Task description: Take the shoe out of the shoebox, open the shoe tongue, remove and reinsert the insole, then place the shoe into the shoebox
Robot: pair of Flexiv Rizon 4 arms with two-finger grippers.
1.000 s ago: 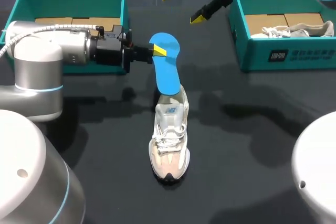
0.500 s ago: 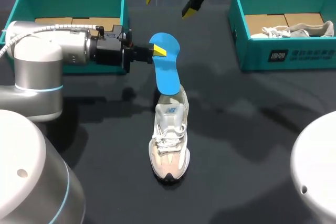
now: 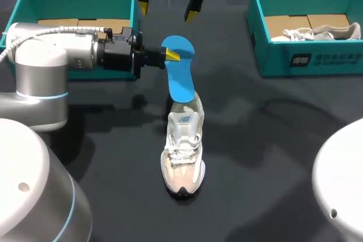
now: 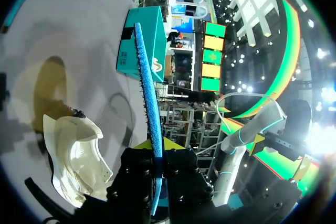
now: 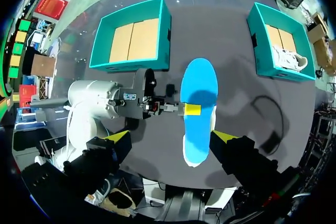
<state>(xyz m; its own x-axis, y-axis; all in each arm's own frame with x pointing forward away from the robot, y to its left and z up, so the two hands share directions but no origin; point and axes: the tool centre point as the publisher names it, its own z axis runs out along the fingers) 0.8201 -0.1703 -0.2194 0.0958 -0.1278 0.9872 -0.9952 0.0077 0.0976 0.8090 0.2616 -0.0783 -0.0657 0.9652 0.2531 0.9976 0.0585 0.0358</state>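
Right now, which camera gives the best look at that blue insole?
The right wrist view: it looks straight down on the insole, showing its broad face. The head view shows it slanted; the left wrist view shows it only edge-on.

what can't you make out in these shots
Head view: insole lower end, where it meets the shoe heel; in or out unclear.
Right wrist view: shoe, nearly all under the insole.
Head view: arm behind right gripper, cut off by the top edge.
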